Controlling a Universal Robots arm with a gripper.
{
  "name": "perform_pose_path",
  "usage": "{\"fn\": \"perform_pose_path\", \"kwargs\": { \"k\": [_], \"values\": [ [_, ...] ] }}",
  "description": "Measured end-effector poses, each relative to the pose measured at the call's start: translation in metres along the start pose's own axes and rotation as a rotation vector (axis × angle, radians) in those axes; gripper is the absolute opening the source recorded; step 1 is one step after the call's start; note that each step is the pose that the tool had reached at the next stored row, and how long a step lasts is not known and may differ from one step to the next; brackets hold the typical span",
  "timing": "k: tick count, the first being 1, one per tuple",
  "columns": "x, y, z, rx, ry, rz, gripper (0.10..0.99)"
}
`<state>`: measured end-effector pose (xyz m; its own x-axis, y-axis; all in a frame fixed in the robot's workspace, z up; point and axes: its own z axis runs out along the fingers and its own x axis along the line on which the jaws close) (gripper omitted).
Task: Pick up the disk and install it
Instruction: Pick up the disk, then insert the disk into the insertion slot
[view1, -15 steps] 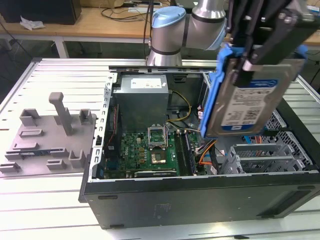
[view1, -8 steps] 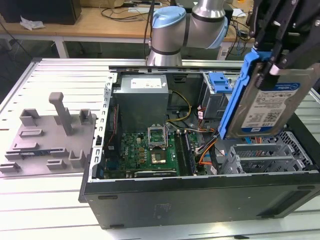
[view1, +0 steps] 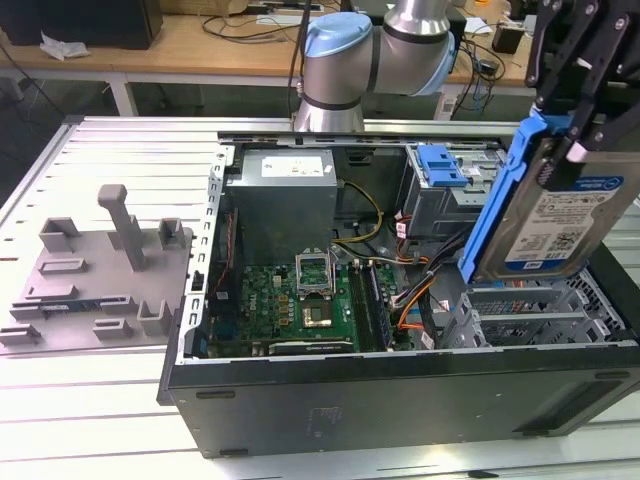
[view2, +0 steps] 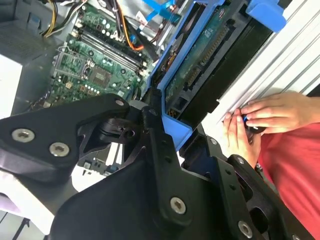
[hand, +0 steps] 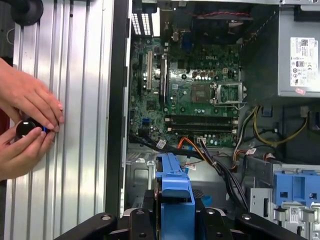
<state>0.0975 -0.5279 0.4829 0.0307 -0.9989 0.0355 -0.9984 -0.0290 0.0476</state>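
I had the gripper (view1: 572, 125) clamped on the disk (view1: 560, 215), upper right of the exterior view, tilted above the computer case (view1: 400, 400). That view showed its label; second wrist view its green circuit side; both wrist views a person's hands (hand: 27, 102) on the table (hand: 80, 60).

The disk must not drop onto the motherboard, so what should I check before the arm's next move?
1. Claw shut on the disk: ok.
2. Disk held above the open case: ok.
3. Person's hands outside the case, on the table: ok.
4. Cables clear of the disk's way: cannot tell.
5. Drive cage free to take it: cannot tell.
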Motion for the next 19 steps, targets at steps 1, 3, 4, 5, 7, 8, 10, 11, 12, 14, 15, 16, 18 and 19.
{"fn": "perform_pose_path", "kwargs": {
  "k": [1,3,4,5,7,8,10,11,12,14,15,16,18,19],
  "values": [
    [0.0000,-0.0024,0.0004,0.000,-0.0003,0.001,0.369],
    [0.0002,-0.0054,0.0007,0.000,-0.0006,0.003,0.369],
    [0.0002,-0.0054,0.0007,0.000,-0.0005,0.003,0.369],
    [0.0003,-0.0057,0.0007,0.000,-0.0005,0.003,0.369],
    [0.0003,-0.0059,0.0006,0.000,-0.0004,0.003,0.369],
    [0.0003,-0.0060,0.0006,0.000,-0.0004,0.003,0.369],
    [0.0003,-0.0060,0.0006,0.000,-0.0005,0.003,0.369],
    [0.0003,-0.0061,0.0006,0.000,-0.0005,0.003,0.369],
    [0.0003,-0.0061,0.0006,0.000,-0.0004,0.003,0.369],
    [0.0003,-0.0061,0.0007,0.000,-0.0004,0.003,0.369],
    [0.0003,-0.0061,0.0007,0.000,-0.0005,0.003,0.369],
    [0.0003,-0.0061,0.0007,0.000,-0.0004,0.003,0.369],
    [0.0002,-0.0063,0.0007,0.000,-0.0004,0.003,0.369],
    [0.0002,-0.0072,0.0007,0.000,-0.0005,0.003,0.369]
  ]
}}
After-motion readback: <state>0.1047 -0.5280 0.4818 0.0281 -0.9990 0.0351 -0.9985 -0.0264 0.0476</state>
